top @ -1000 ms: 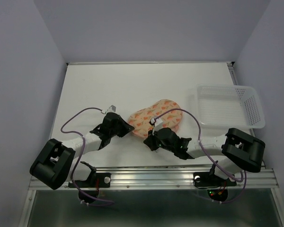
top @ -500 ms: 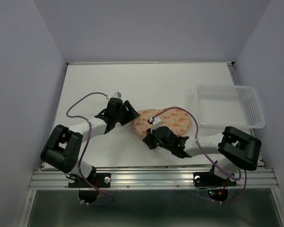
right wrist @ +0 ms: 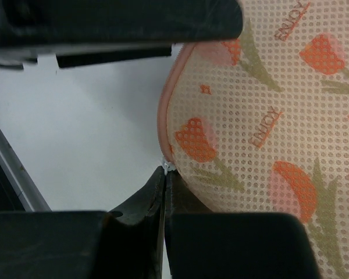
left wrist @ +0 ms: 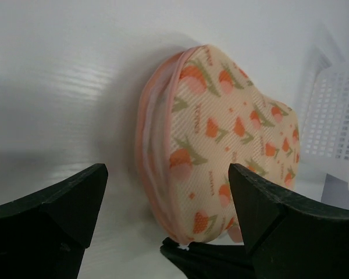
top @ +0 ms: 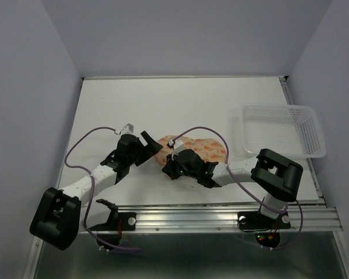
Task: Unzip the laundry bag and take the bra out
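Top view, laundry bag [top: 206,149]: lies on the white counter [top: 163,104]; the clear mesh basket [top: 279,131] sits well to its right.
Top view, left pincer [top: 147,144]: just off the bag's left end, probably there to brace it.
Left wrist view, left pincer: released, with its fingers spread wide before the bag's pink zip edge and touching nothing.
Right wrist view, right pincer [right wrist: 164,174]: clenched on the small white zip pull [right wrist: 168,167] at the bag's near edge, seemingly ready to drag it.
Hidden: the bra is unseen, presumably inside the bag, and the zip's far run is out of sight.

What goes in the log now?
left gripper open, facing peach-pink printed mesh laundry bag | right gripper shut on white zip pull | bag zipped | bra unseen
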Robot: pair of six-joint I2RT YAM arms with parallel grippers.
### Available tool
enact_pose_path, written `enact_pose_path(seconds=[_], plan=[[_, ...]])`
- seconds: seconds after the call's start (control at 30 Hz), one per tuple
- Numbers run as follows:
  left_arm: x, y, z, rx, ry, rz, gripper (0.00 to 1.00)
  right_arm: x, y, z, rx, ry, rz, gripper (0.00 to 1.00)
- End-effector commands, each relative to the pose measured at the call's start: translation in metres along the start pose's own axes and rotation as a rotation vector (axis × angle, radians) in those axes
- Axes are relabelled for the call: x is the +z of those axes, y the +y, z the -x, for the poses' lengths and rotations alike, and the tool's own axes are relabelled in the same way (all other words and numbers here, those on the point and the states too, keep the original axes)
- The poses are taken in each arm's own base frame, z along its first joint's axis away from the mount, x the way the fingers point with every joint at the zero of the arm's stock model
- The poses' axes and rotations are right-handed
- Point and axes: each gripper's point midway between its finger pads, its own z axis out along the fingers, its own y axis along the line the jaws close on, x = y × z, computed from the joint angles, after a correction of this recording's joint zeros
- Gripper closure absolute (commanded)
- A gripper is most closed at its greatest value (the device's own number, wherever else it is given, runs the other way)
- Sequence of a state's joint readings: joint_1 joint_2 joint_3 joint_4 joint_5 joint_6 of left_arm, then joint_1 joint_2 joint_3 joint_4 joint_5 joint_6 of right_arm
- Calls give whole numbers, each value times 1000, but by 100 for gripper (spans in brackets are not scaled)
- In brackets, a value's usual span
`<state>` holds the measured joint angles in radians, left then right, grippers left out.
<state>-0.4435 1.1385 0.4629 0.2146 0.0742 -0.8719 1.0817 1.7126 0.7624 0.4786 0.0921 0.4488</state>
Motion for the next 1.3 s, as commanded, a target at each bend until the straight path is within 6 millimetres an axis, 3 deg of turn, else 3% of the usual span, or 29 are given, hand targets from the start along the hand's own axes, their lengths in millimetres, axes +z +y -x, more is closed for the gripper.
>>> enact_pose_path(seconds=[0.0, 0.23, 0.33, 0.37, 0.47, 0.5, 0.53, 0.73, 0.8, 0.83, 0.87, 1.03, 1.17, 1.27], plan=[[-9, 13, -13, -48, 5, 9, 4, 8, 16, 22, -8, -64, 45, 99], [-6, 5, -28, -97, 38, -63, 23, 11, 15, 15, 10, -56, 47, 99], [-1, 3, -30, -98, 50, -67, 43, 11, 15, 12, 19, -50, 51, 99], [0, 1, -30, -97, 51, -71, 57, 10, 14, 10, 21, -47, 50, 99], [2, -4, -26, -96, 45, -80, 79, 6, 14, 11, 23, -51, 50, 99], [3, -6, -25, -94, 40, -81, 93, 3, 13, 11, 23, -51, 49, 99], [3, -5, -22, -90, 31, -72, 98, 1, 11, 8, 23, -47, 43, 99], [8, -5, -11, -60, 2, -32, 100, -24, 2, 5, 15, -40, 15, 99], [10, -8, -7, -44, -5, -31, 100, -34, -8, -9, 12, -13, -10, 99], [12, -7, -7, -40, -4, -22, 100, -41, -9, -5, 13, -30, -15, 99], [13, -8, -4, -35, -8, -23, 100, -47, -18, -17, 9, -3, -36, 99], [22, -4, 1, -19, -10, 2, 100, -71, -27, -22, 9, -10, -56, 99], [30, -15, 18, 15, -34, -8, 100, -74, -28, -26, 5, 0, -53, 99], [39, -18, 28, 53, -37, 4, 100, -68, -18, -19, 3, 0, -17, 99]])
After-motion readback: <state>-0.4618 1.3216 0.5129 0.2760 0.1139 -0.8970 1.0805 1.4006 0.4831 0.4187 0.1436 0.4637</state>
